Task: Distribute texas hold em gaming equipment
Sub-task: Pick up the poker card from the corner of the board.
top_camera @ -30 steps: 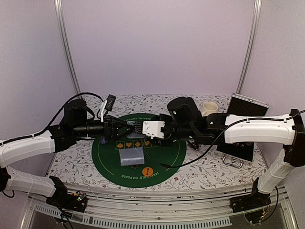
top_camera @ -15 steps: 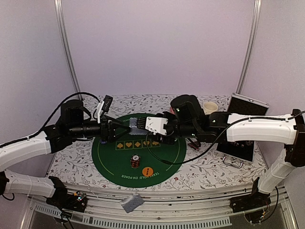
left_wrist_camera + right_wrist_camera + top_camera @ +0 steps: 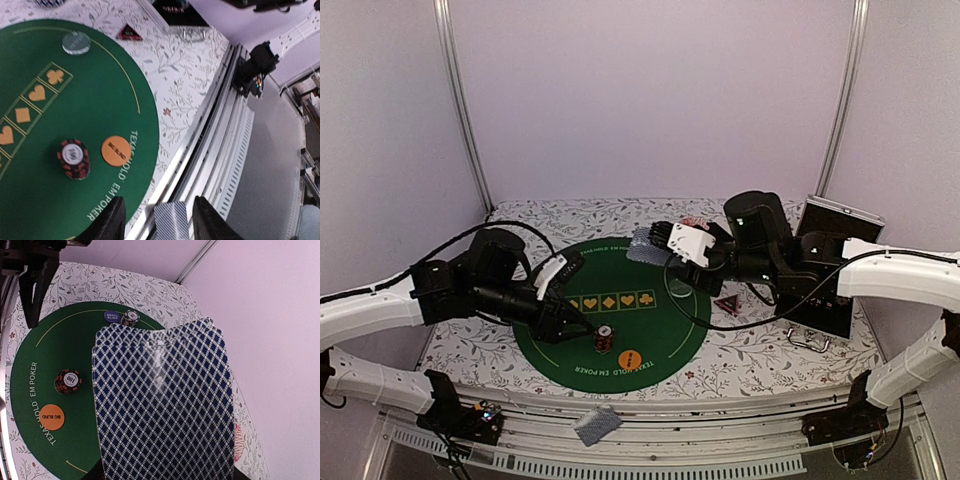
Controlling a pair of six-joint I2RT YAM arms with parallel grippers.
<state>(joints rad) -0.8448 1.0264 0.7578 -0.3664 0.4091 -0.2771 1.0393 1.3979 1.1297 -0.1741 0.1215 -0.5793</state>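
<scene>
My right gripper (image 3: 658, 240) is shut on a fan of blue-diamond-backed playing cards (image 3: 644, 246) above the back of the green poker mat (image 3: 665, 330); the cards (image 3: 162, 405) fill the right wrist view and hide its fingers. My left gripper (image 3: 582, 328) is open and empty, well above the mat just left of a red-black chip stack (image 3: 605, 338). An orange button (image 3: 630, 357) lies in front of that stack. One card (image 3: 598, 425) lies on the front rail, seen between my left fingers (image 3: 107, 220). A blue button (image 3: 112, 316), a second chip stack (image 3: 131, 317), a pale-green button (image 3: 76, 42) and the triangular marker (image 3: 727, 302) also show.
A black case (image 3: 825, 290) stands open at the right, with a metal handle (image 3: 807, 340) on the floral tablecloth in front of it. A pink-patterned rim (image 3: 240, 442) shows beside the cards. Metal rails (image 3: 720, 425) run along the table's front edge.
The card that lay on the mat now lies on the front rail. My left gripper moved from the back down toward the chip stack. My right gripper drew back right with the cards.
</scene>
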